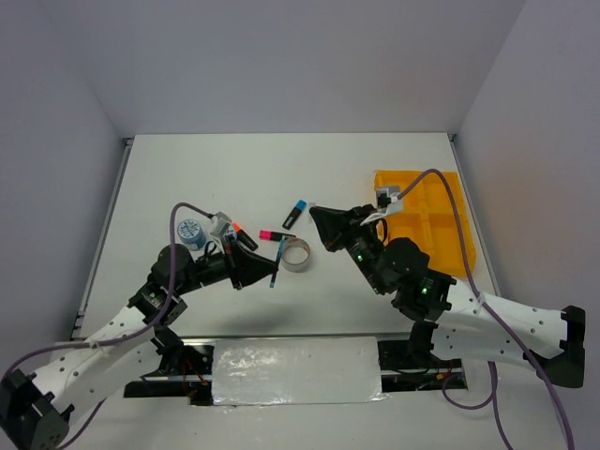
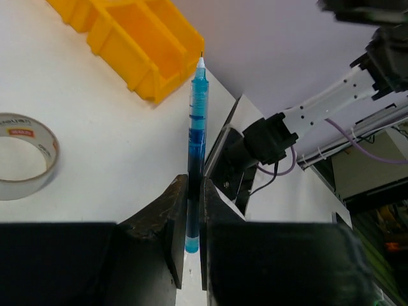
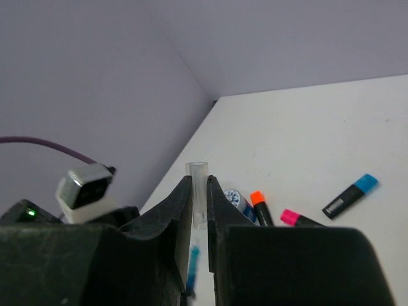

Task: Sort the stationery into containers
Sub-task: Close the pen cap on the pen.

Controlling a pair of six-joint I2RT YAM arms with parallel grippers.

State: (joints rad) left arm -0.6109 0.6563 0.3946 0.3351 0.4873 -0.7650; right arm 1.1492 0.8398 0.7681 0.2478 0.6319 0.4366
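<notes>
Yellow tray [image 1: 422, 222] sits far right on the surface [image 1: 187, 169], its near-left corner hidden by the right wrist; the compartments that show are plain yellow. Left hand [image 1: 272, 270] pinches a blue pen [image 2: 196, 140]; right hand [image 1: 313, 215] clamps a clear tube [image 3: 199, 191], lower end hidden

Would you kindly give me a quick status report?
Left gripper shut on blue pen. Right gripper shut on clear cap. Tape ring lies between pen and yellow tray.

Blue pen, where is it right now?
In the top view the blue pen is left of centre, pinched in the jaws of the left gripper, just left of the tape ring.
</notes>
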